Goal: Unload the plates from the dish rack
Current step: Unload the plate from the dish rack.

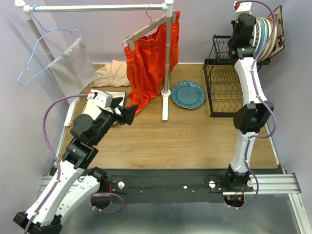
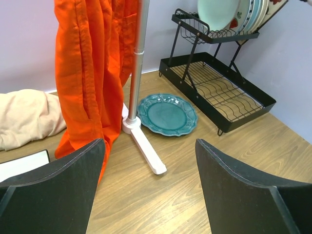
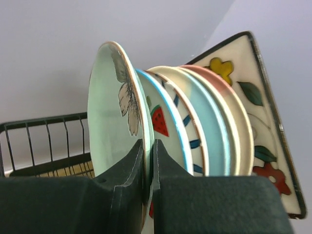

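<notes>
While the right arm (image 1: 251, 83) reaches far, its claw (image 3: 148, 151) clamps the mint plate (image 3: 109, 112).

This looks like a robotics lab cell arranged as a small home scene. Plain lilac walls (image 1: 97, 34) close in a wooden worktop (image 1: 195, 141), and two white robot arms (image 1: 251, 92) are bolted to a metal rail (image 1: 285, 183) at its near edge. The household props are a clothes rail (image 1: 97, 8) with an orange garment (image 1: 146, 73), and a dish rack (image 1: 219, 92) holding plates (image 1: 265, 34).
</notes>
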Robot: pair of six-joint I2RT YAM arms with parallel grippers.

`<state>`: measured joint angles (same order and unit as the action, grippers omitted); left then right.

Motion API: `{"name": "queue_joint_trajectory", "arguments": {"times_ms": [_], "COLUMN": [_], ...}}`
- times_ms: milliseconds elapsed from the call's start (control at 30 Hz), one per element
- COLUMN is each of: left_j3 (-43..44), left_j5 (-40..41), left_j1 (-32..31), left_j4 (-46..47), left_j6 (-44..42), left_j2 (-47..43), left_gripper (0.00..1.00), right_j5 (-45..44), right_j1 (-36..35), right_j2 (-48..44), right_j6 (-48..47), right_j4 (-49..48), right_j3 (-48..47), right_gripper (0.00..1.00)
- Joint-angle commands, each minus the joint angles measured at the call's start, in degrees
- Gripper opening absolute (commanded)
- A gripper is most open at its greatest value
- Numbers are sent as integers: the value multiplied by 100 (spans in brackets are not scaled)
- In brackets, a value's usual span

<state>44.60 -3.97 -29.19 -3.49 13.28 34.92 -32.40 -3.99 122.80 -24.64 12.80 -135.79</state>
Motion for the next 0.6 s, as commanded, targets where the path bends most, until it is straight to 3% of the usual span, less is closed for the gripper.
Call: {"name": "queue_joint_trajectory", "arguments": {"times_ms": [0, 567], "left_j3": [-4, 14], "left_j5": [186, 89], "left_j1": [36, 36], "left_j4": [32, 41], "left_j6": [-36, -45], "left_j2": [-117, -37], "left_gripper": [84, 84], "right_j5": [23, 68], "right_j1": [38, 39], "right_j2": [-635, -609], "right_j6": [-40, 109], "right_j4": [-955, -1078], "right_j3": [-36, 17], "right_gripper": [1, 1]}}
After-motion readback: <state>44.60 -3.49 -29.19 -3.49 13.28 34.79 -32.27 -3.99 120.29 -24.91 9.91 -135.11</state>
